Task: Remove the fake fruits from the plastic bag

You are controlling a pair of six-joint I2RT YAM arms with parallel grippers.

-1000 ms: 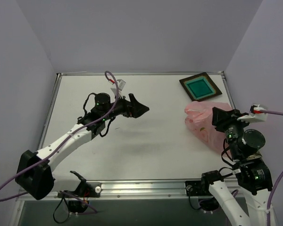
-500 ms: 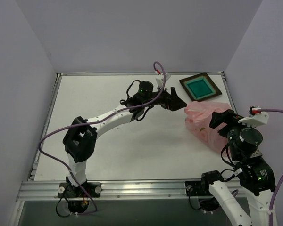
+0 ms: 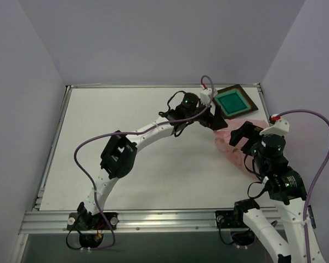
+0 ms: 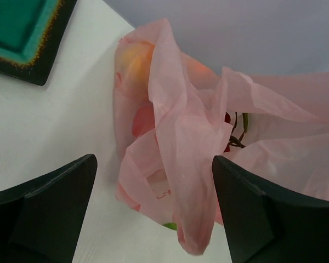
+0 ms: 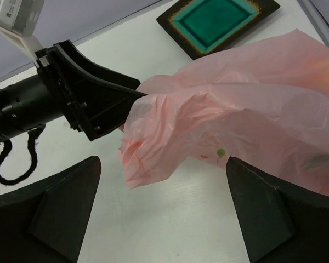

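The pink plastic bag [image 3: 231,149] lies crumpled at the right of the table, next to the tray. In the left wrist view the plastic bag [image 4: 192,137] fills the middle. Fake fruits show through its film: a yellow-orange one [image 4: 134,60] at the upper left and a red one with a dark stem [image 4: 228,118] at an opening. My left gripper [image 4: 153,211] is open, and a hanging fold of the bag sits between its fingers, unpinched. My right gripper [image 5: 162,211] is open at the bag [image 5: 247,104].
A dark square tray with a teal centre [image 3: 233,101] sits at the back right, just beyond the bag. The left gripper's black body [image 5: 82,104] presses in on the bag's far side in the right wrist view. The right wall stands close behind the bag.
My left arm has swung far to the right, from mid-table up to the bag. My right gripper has opened and shifted a little left along the bag.
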